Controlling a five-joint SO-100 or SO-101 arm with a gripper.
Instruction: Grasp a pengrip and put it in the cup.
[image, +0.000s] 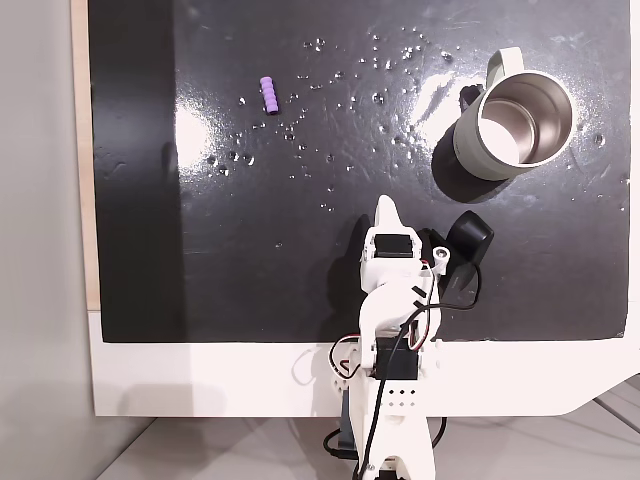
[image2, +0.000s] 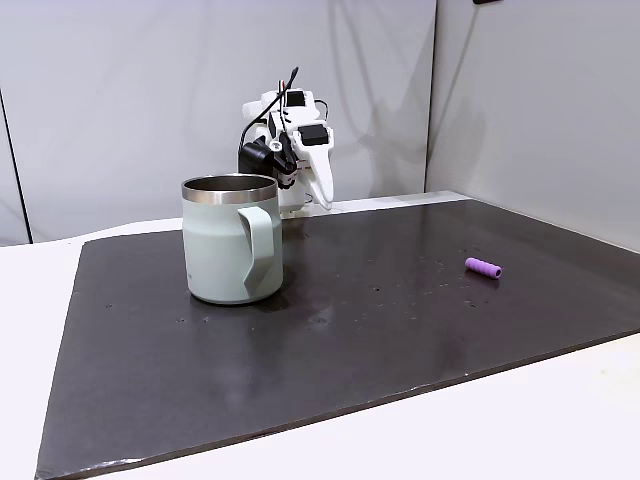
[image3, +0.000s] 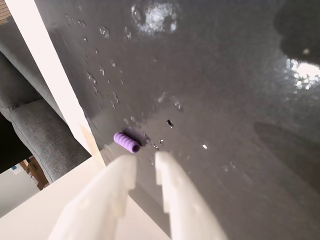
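Pengrip (image: 269, 94) well apart from cup (image: 500, 150)

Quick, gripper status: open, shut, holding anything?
Gripper: fingers slightly apart, holding nothing; the pengrip lies loose on the mat ahead.

The white plastic arm sits folded back over its base, its two-finger white gripper (image3: 145, 162) pointing forward and down. In the wrist view the pale fingers (image3: 172, 190) stand slightly parted with a narrow gap, holding nothing.
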